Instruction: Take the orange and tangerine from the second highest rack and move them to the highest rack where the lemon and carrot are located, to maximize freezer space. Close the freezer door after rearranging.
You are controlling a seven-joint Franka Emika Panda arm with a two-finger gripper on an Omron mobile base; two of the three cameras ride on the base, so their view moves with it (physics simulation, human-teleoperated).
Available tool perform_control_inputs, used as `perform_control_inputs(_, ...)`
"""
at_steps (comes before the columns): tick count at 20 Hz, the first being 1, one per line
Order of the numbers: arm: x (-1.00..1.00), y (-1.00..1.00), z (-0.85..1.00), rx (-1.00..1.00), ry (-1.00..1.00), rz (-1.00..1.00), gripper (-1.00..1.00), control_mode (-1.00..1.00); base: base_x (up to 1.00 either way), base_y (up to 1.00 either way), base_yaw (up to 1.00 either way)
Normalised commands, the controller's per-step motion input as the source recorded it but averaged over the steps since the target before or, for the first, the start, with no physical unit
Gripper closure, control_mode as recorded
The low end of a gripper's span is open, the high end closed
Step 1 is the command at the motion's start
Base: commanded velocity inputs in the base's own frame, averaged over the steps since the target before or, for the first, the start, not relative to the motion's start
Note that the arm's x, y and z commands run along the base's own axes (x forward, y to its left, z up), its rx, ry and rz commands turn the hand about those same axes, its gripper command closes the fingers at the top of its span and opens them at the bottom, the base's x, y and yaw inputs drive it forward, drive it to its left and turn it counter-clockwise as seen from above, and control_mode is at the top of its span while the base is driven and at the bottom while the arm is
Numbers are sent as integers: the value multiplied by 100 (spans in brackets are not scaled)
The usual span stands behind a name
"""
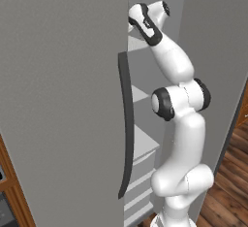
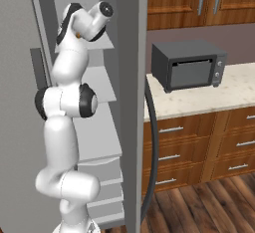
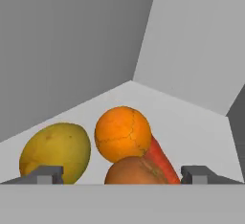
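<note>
Hand view: a round bright-orange orange (image 3: 122,133) with a crackled rind sits mid-frame on the thin pale-grey highest rack (image 3: 191,117), a dull-yellow lemon (image 3: 56,151) at its 8 o'clock, a red-orange carrot (image 3: 160,158) touching at 4, a darker tangerine (image 3: 136,171) at 6. Gripper (image 3: 122,176) jaws apart, tangerine between.

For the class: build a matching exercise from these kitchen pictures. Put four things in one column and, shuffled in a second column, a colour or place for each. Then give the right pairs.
Things
1. lemon
2. carrot
3. toaster oven
4. freezer door handle

Descriptions
A. dark box standing on the pale counter
B. yellow, left of the bright orange fruit in the hand view
C. long dark curved bar on a grey panel
D. red-orange, lying beside and partly behind the two orange fruits

Pairs: 1-B, 2-D, 3-A, 4-C
</note>
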Motion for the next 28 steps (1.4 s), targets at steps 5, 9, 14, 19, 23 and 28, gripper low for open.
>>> perform_control_inputs(5, -93, -5, 5, 8, -22, -1, -100, -100, 0, 0, 0)
perform_control_inputs(9, -98, 0, 4, 0, -11, -9, -100, -100, 0, 0, 0)
perform_control_inputs(14, -99, 0, 24, 0, -1, -9, -100, -100, 0, 0, 0)
perform_control_inputs(19, -100, 0, 24, 0, 0, -1, -100, -100, 0, 0, 0)
perform_control_inputs(23, -100, -1, 8, 0, 0, 0, -100, -100, 0, 0, 0)
perform_control_inputs(28, -100, -8, 5, 0, 0, 0, -100, -100, 0, 0, 0)
